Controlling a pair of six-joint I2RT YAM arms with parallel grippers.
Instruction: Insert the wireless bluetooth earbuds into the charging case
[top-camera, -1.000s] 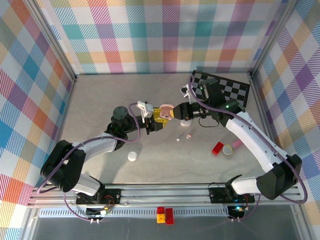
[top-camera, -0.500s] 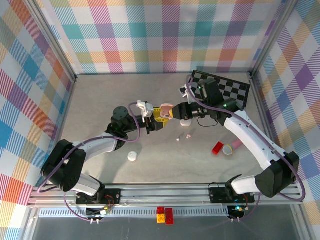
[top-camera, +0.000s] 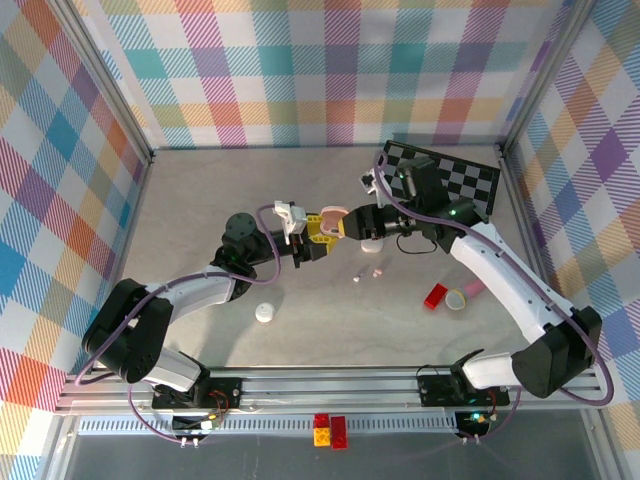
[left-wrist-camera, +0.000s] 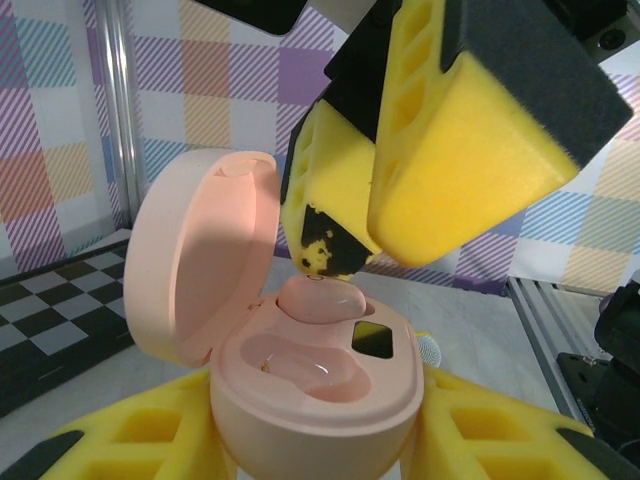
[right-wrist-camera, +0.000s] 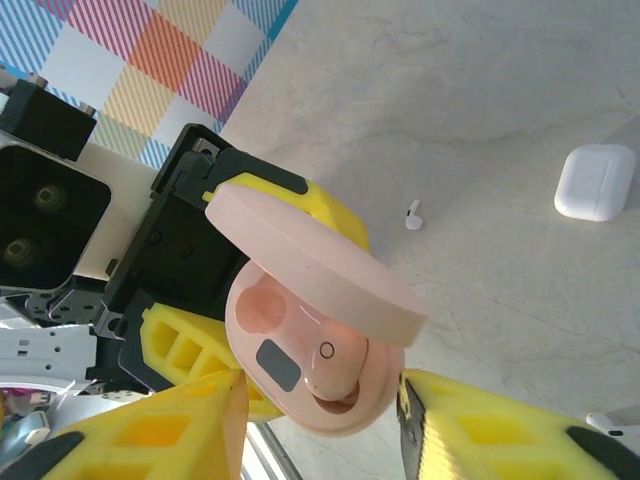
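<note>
over grey tabletop, left gripper clamps pink case; right gripper parted.

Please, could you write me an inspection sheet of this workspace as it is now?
Surface: grey table, no spill seen.
Job's things: pink charging case open, one earbud resting in a socket; two loose earbuds on the table.
Clutter: white case, red block, checkerboard.
Tools: left tool clamps the case; right tool open just above it.
Cables: purple cables along both arms, no snag seen.
Surroundings: plaid walls, metal frame.
</note>
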